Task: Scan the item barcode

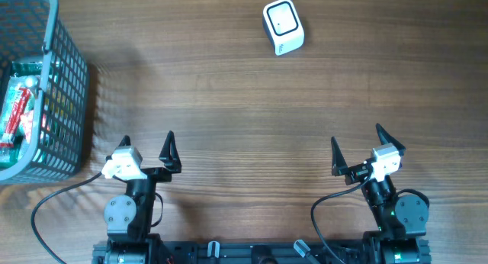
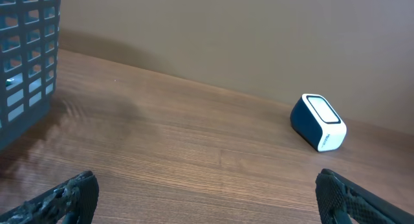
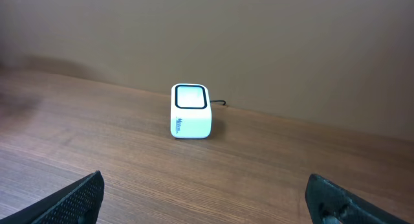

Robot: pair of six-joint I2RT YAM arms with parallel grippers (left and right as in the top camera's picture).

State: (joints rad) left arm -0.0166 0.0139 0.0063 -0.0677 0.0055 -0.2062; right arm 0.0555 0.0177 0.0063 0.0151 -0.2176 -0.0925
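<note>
Wood-grain table (image 1: 229, 104): my left hand (image 1: 147, 138) and right hand (image 1: 356, 134) stood open, empty. The item (image 1: 17, 111) lay in the basket (image 1: 72, 96) at nine o'clock, scanner (image 1: 283, 26) at twelve; reaching in, I might snag the mesh.

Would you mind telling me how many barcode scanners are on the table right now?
1. The white scanner sits at the far side of the table, right of centre. Another could be hidden inside the basket, though none shows.
</note>
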